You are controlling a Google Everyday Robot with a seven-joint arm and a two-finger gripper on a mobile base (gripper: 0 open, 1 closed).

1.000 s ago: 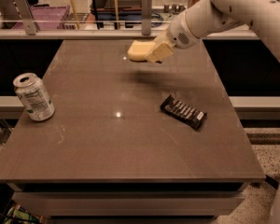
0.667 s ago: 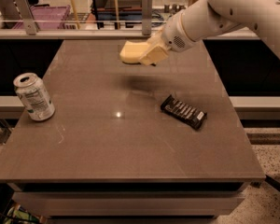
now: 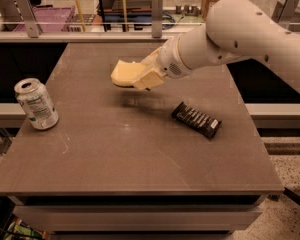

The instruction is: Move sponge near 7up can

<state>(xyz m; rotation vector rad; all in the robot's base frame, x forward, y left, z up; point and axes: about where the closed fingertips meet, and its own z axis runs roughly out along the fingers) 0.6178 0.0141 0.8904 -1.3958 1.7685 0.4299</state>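
nearest me is the bare front of the grey-brown table top [image 3: 140,179]. at its left edge the silver-white drink can [image 3: 36,104] with green-and-white label print stands upright; i cannot read its lettering. right of centre lies the flat black snack wrapper [image 3: 196,119], its print also illegible. both are unmoved since a second ago. farther back, the pale yellow soft foam sponge [image 3: 122,73] hangs clear of the table, now further left and nearer me, still well apart from the can. the gripper [image 3: 142,78] on the white arm [image 3: 230,34] is clamped on the sponge.
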